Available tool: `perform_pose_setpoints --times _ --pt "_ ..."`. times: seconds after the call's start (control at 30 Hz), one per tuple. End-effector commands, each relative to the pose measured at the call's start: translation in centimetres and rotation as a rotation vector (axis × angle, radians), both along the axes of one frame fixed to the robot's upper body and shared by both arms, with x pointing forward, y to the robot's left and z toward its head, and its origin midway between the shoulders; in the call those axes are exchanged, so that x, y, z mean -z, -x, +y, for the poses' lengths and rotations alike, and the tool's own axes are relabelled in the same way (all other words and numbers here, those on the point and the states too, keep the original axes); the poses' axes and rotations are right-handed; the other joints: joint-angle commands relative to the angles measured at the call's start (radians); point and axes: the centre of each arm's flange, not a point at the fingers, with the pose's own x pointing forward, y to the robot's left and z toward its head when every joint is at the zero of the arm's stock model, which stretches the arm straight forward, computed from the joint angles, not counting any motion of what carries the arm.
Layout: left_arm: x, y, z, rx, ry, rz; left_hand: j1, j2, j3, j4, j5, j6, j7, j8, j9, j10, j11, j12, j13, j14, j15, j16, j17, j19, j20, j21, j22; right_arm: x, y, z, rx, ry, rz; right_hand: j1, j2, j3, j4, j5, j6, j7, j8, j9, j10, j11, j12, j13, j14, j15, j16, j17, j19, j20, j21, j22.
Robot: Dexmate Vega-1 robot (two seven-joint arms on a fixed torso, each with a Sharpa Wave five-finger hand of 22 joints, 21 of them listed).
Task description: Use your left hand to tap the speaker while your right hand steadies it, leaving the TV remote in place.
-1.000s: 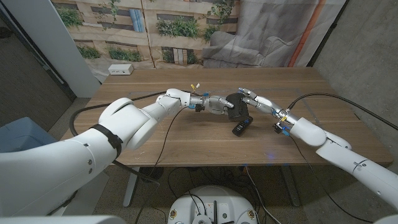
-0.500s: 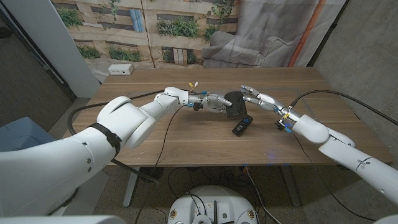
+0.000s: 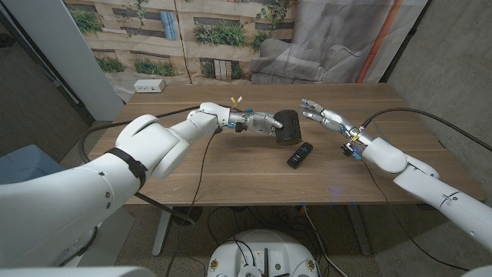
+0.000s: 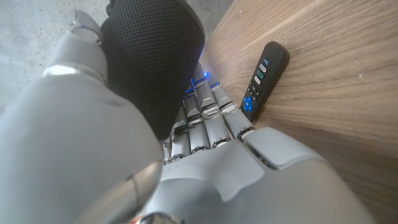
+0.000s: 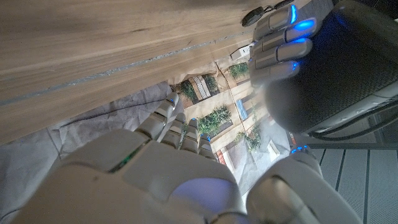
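Observation:
The black mesh speaker [image 3: 290, 125] is held up above mid-table, and my left hand [image 3: 264, 123] wraps it from its left side. In the left wrist view the thumb and fingers [image 4: 202, 118] close around the speaker [image 4: 155, 56]. The right wrist view shows the left hand's fingers [image 5: 283, 37] curled over the speaker [image 5: 348, 68]. My right hand [image 3: 319, 115] hovers just right of the speaker with its fingers wide open; my right hand [image 5: 155, 168] holds nothing. The black TV remote [image 3: 300, 155] lies on the wood in front of the speaker; the remote [image 4: 264, 78] is untouched.
A white power strip [image 3: 149, 86] lies at the table's far left corner. Black cables [image 3: 201, 165] trail from both arms across the wooden table [image 3: 231, 173]. Grey cloth and a printed backdrop stand behind the far edge.
My left hand has carried the speaker a little farther back from the remote. My right hand has come off the speaker and drawn back to the right. The remote has stayed put.

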Motion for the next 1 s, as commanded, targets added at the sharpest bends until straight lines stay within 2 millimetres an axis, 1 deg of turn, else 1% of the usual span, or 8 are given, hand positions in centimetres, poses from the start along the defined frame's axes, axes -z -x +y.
perform_pose_setpoints --times 0.03,0.23,0.43,0.6,0.83,1.0 --pt "-2.2 0.2 1.8 0.008 -0.044 -0.072 0.135 0.212 0.022 0.023 -0.003 0.272 -0.182 0.300 0.009 0.353 -0.273 -0.004 0.190 0.093 -0.245 -0.005 0.001 0.001 -0.100 0.004 0.002 -1.3 -0.8 -0.2 0.038 -0.064 -0.020 -0.007 0.008 -0.001 0.002 0.006 0.010 0.001 0.009 0.002 0.011 0.002 0.004 0.002 0.007 0.001 0.010 0.005 0.012 0.001 0.003 0.003" --pt "-3.1 0.0 2.5 -0.013 -0.085 -0.133 0.135 0.215 0.022 0.022 -0.004 0.273 -0.191 0.294 0.009 0.351 -0.274 -0.011 0.190 0.088 -0.245 -0.012 -0.001 -0.001 -0.100 0.004 0.000 -1.6 -1.0 -0.2 0.061 -0.108 -0.035 -0.007 0.013 0.000 0.003 0.008 0.015 0.002 0.010 0.002 0.015 0.003 0.005 0.002 0.008 0.002 0.010 0.005 0.013 0.002 0.002 0.003" --pt "-4.2 0.0 3.5 -0.038 -0.110 -0.210 0.136 0.217 0.022 0.021 -0.005 0.276 -0.189 0.289 0.010 0.353 -0.275 -0.015 0.191 0.086 -0.245 -0.015 -0.002 -0.004 -0.099 0.003 -0.002 -1.6 -1.6 0.0 0.073 -0.183 -0.033 -0.007 0.017 0.000 0.004 0.009 0.020 0.003 0.011 0.002 0.018 0.005 0.005 0.002 0.010 0.003 0.011 0.005 0.014 0.003 0.002 0.003" --pt "-4.8 0.2 4.2 -0.113 -0.107 -0.285 0.137 0.218 0.022 0.021 -0.005 0.276 -0.190 0.286 0.010 0.353 -0.275 -0.017 0.191 0.087 -0.245 -0.016 -0.002 -0.004 -0.099 0.003 -0.002 -1.7 -2.4 0.3 0.075 -0.219 -0.035 -0.008 0.021 0.000 0.005 0.010 0.022 0.005 0.011 0.002 0.020 0.006 0.005 0.001 0.012 0.001 0.012 0.006 0.015 0.002 0.002 0.003" --pt "-4.9 0.5 4.7 -0.244 -0.073 -0.389 0.139 0.219 0.021 0.019 -0.006 0.284 -0.189 0.284 0.010 0.355 -0.274 -0.022 0.192 0.088 -0.245 -0.017 -0.002 -0.001 -0.101 0.005 -0.003 -2.0 -3.4 0.4 0.078 -0.265 -0.040 -0.009 0.025 -0.001 0.006 0.011 0.027 0.006 0.012 0.002 0.023 0.007 0.006 0.001 0.015 0.003 0.012 0.006 0.018 0.002 0.003 0.003" --pt "-4.9 0.8 4.5 -0.290 -0.072 -0.448 0.142 0.219 0.020 0.017 -0.006 0.289 -0.190 0.282 0.010 0.358 -0.274 -0.024 0.191 0.090 -0.245 -0.018 -0.002 0.001 -0.104 0.006 -0.004 -2.2 -4.1 0.3 0.077 -0.285 -0.042 -0.010 0.027 -0.001 0.007 0.012 0.029 0.006 0.012 0.002 0.025 0.007 0.006 0.001 0.016 0.001 0.012 0.006 0.020 0.001 0.003 0.003"
